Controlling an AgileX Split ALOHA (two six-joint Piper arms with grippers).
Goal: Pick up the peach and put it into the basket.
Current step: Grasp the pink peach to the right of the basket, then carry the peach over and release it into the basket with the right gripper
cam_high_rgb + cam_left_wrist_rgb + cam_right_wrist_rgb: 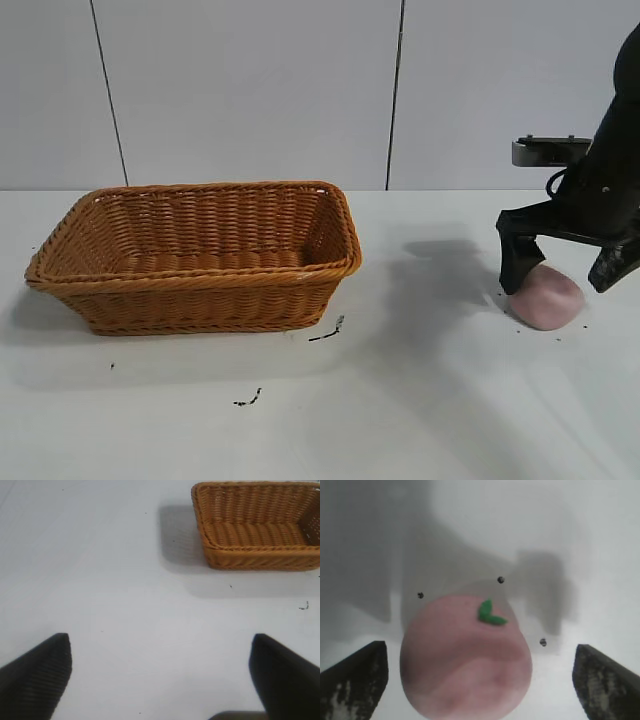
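The pale pink peach (546,296) lies on the white table at the right, with a small green leaf on top in the right wrist view (465,660). My right gripper (566,271) is open and lowered over it, one finger on each side, not touching it (480,680). The orange-brown wicker basket (60,262) stands on the left half of the table, open side up; it also shows in the left wrist view (250,555). My left gripper (160,675) is open and empty above bare table, well away from the basket; it does not show in the exterior view.
Small dark specks (326,331) lie on the table in front of the basket's right corner, and more (248,399) nearer the front. A few dark dots (500,580) lie around the peach. A grey panelled wall stands behind the table.
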